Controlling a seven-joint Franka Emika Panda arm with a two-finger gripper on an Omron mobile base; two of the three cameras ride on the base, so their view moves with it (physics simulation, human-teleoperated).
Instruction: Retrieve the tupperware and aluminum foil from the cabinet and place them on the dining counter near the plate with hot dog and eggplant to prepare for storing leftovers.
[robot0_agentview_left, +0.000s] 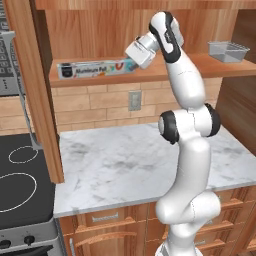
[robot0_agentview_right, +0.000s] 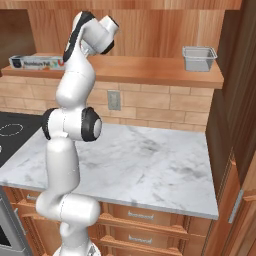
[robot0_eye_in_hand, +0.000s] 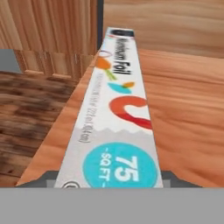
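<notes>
**Aluminum foil lies lengthwise under the claw on the cabinet shelf**

Aluminum foil (robot0_agentview_left: 97, 69) rests flat along the front edge of the plank shelf of the cabinet (robot0_agentview_right: 150, 70), its long axis running with the shelf edge; the gripper (robot0_agentview_left: 134, 56) sits at the carton's teal end, so the box stretches away from the claw towards the black end; in the hand view the carton (robot0_eye_in_hand: 118, 131) runs straight out from between the tips, which flank its near end. Whether the fingers press on it or stand just clear I cannot tell. I judge the coming move turns on closing across the short width, not along the length. One tupperware (robot0_agentview_right: 199, 58) stands well apart at the other end of the same shelf; one foil box, one tub, one arm; the marble worktop (robot0_agentview_left: 140, 165) lies below.
</notes>
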